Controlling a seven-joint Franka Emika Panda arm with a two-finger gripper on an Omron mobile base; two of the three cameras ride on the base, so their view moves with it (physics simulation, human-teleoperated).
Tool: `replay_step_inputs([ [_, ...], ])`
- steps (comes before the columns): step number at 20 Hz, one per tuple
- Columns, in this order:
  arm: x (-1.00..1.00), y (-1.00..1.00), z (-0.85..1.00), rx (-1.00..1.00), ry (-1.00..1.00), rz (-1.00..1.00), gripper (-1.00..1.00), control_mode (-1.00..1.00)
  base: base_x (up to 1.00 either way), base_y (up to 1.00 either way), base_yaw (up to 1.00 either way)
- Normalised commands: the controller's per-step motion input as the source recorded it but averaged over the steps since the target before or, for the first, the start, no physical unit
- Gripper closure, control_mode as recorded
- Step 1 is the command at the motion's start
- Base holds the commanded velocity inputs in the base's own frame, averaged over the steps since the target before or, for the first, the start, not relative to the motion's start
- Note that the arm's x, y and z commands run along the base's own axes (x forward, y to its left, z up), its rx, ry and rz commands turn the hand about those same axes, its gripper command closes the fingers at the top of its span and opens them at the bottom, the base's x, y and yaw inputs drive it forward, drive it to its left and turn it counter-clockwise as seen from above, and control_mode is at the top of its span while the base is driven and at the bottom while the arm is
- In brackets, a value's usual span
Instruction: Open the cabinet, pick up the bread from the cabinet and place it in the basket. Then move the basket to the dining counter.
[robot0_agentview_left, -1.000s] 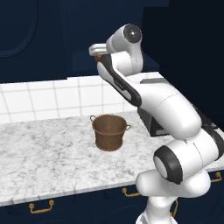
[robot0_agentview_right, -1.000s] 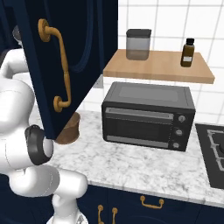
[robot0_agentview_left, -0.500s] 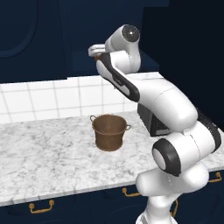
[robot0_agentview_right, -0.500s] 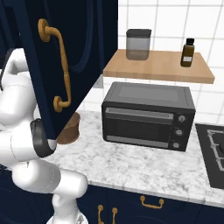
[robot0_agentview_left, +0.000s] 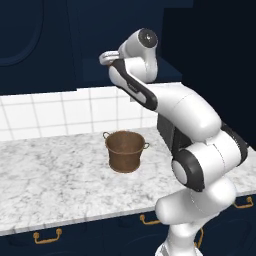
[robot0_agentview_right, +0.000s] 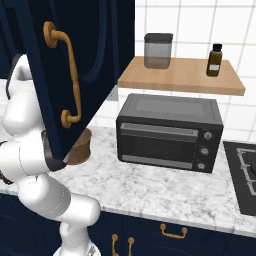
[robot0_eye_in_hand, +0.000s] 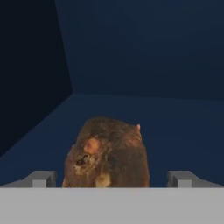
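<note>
Gripper (robot0_eye_in_hand: 112, 179) spread wide – bread (robot0_eye_in_hand: 106, 153) btwn tips, inside cabinet (robot0_eye_in_hand: 144, 48); basket (robot0_agentview_left: 125, 150) on worktop.

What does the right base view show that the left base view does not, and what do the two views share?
Right base view alone: the open cabinet door with its long brass handle, a black toaster oven, a wooden shelf carrying a grey canister and a brown bottle, and a stove corner.

Left base view alone: the arm reaching up into the dark cabinet, and the whole basket standing empty.

Both: the basket, the marble worktop, the white tiles and brass-handled drawers.
</note>
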Motion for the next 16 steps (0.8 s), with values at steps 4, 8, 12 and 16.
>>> replay_step_inputs([
  [4, 0.2, 0.09, -0.04, 0.0, 0.0, 0.05, -1.0, -1.0, 0.0, 0.0, 0.0],
  [8, 0.26, 0.04, -0.1, 0.0, 0.0, 0.04, -1.0, -1.0, 0.0, 0.0, 0.0],
  [12, 0.08, 0.06, -0.17, 0.0, 0.0, 0.05, 1.0, -1.0, 0.0, 0.0, 0.0],
  [16, -0.11, 0.11, -0.14, -0.01, 0.0, 0.02, 1.0, -1.0, 0.0, 0.0, 0.0],
])
